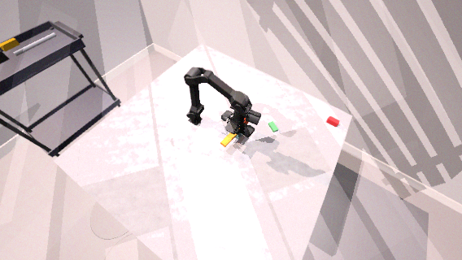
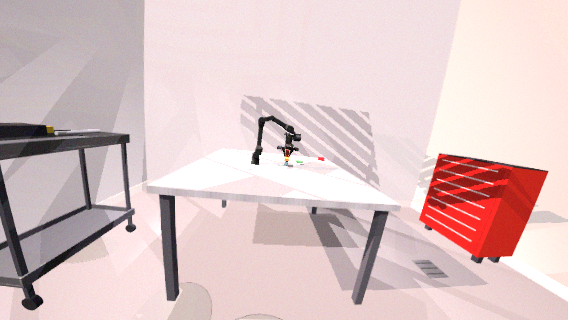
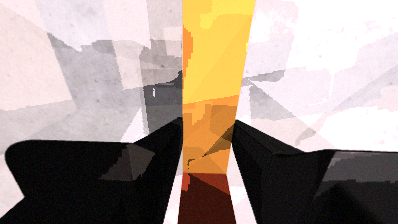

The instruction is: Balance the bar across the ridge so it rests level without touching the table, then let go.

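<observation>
At the far left of the top view a dark metal cart (image 1: 53,53) stands on the floor, carrying a small yellow block (image 1: 8,44) and a grey rod (image 1: 34,44) on its upper shelf. Right of it the pale desk (image 1: 195,191) spreads across the middle, with the black arm (image 1: 211,83) rising from its base and arching over toward the centre. The pincer (image 1: 237,134) points down at the desk and is clenched on the bar (image 1: 228,139), a yellow-orange strip that sticks out toward the lower left from between the black fingers. In the wrist view the bar (image 3: 212,80) runs straight up the middle of the frame, pressed on both sides by the dark fingers, with a dark grey block (image 3: 162,102) showing just to its left below; whether that is the ridge cannot be told. Whether the bar touches the desk cannot be told either. Just right of the pincer lies a green block (image 1: 273,126), and farther right, near the desk's edge, a red block (image 1: 333,121). In the exterior view a red drawer cabinet (image 2: 477,205) stands on the floor at the right.
</observation>
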Tool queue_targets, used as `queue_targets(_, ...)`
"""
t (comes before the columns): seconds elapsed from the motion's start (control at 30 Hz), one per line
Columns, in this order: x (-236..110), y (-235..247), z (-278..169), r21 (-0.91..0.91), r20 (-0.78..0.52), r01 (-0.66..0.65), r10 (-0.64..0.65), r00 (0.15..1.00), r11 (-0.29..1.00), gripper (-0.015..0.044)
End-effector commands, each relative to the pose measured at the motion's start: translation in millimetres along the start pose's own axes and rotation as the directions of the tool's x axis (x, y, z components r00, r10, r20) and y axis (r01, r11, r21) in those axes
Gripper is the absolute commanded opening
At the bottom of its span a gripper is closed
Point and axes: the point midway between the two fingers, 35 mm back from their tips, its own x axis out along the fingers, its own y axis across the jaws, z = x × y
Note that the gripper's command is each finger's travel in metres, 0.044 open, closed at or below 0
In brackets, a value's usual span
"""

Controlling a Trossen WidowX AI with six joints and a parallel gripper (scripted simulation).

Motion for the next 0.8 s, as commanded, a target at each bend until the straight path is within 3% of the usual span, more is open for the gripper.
queue_targets(0.0, 0.9, 0.3, -0.1, 0.003, -0.001, -0.001, 0.001, 1.000, 1.000, 0.0000)
queue_targets(0.77, 2.8, 0.1, 0.2, 0.003, -0.001, -0.001, 0.001, 1.000, 1.000, 0.0000)
